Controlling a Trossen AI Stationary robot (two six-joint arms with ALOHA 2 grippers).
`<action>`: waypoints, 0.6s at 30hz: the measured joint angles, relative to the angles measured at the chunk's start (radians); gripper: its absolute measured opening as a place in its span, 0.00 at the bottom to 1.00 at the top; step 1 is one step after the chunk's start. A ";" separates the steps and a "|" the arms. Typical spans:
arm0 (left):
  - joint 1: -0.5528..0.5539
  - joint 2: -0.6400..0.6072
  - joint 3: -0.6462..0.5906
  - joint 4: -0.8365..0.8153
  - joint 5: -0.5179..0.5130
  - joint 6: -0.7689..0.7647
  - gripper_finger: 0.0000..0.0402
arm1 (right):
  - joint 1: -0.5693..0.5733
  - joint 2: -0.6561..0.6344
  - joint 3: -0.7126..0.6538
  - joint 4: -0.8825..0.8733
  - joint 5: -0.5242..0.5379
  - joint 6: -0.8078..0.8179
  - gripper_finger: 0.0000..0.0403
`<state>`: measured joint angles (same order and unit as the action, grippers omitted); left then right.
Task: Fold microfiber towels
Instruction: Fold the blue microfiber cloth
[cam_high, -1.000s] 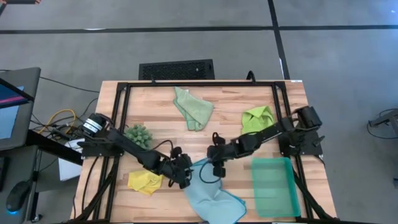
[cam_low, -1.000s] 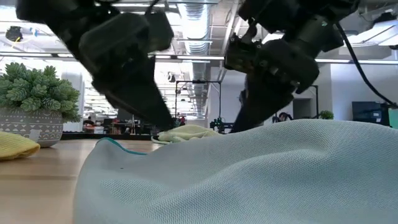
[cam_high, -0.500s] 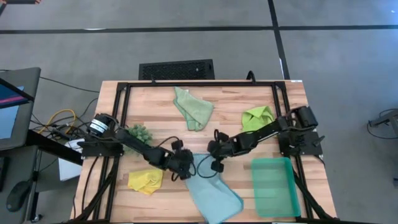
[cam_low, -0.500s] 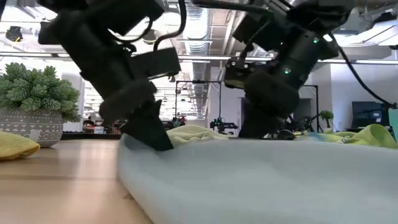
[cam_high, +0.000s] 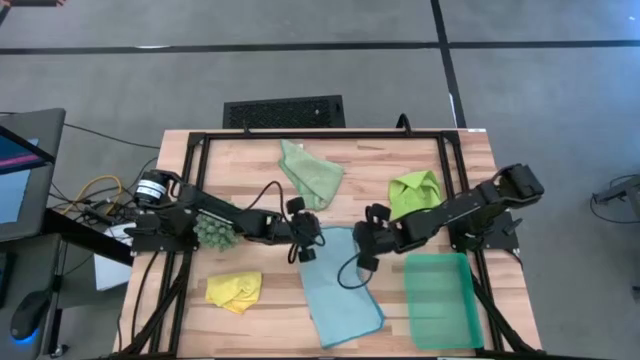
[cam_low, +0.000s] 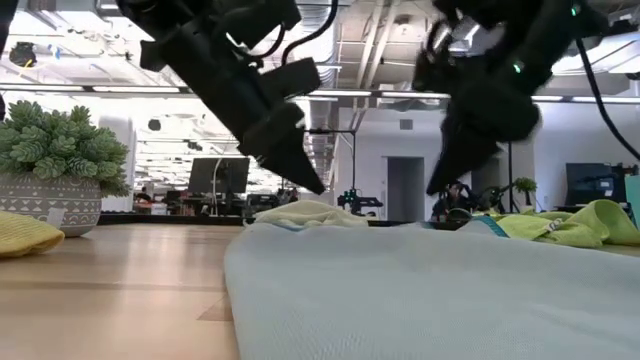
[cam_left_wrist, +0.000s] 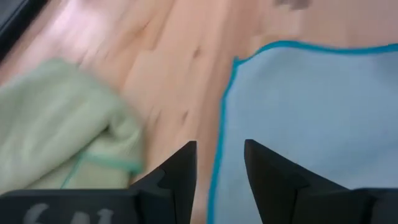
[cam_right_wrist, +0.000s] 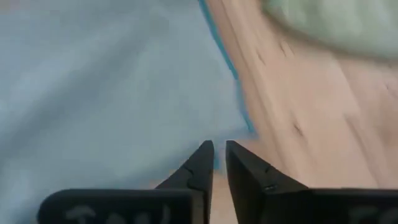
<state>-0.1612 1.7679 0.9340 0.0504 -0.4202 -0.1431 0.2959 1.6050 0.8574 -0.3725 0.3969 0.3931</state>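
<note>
Now light blue towel (cam_high: 340, 285) flat, woven, teal-edged; left jaws spread, right jaws slightly parted.

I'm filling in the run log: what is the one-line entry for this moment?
light blue towel: flat mid-table | left gripper: open above its far left corner | right gripper: above far right corner, empty | green, lime, yellow towels: crumpled

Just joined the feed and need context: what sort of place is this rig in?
Probably a robotics lab or open office workspace: a wooden table on grey floor, exposed ceiling ducts, and monitors with other equipment in the room behind.
</note>
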 joint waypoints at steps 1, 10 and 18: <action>0.000 0.000 0.000 0.015 0.025 0.003 0.32 | -0.012 0.008 -0.012 0.023 -0.008 -0.010 0.19; -0.049 0.001 -0.027 -0.043 0.240 -0.111 0.32 | -0.102 0.031 -0.102 0.252 -0.301 -0.180 0.28; -0.030 -0.003 -0.129 -0.072 0.123 -0.017 0.32 | -0.115 0.123 -0.102 0.382 -0.418 -0.231 0.30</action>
<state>-0.1912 1.7653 0.8051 -0.0219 -0.2975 -0.1597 0.1812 1.7276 0.7550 0.0098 -0.0215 0.1624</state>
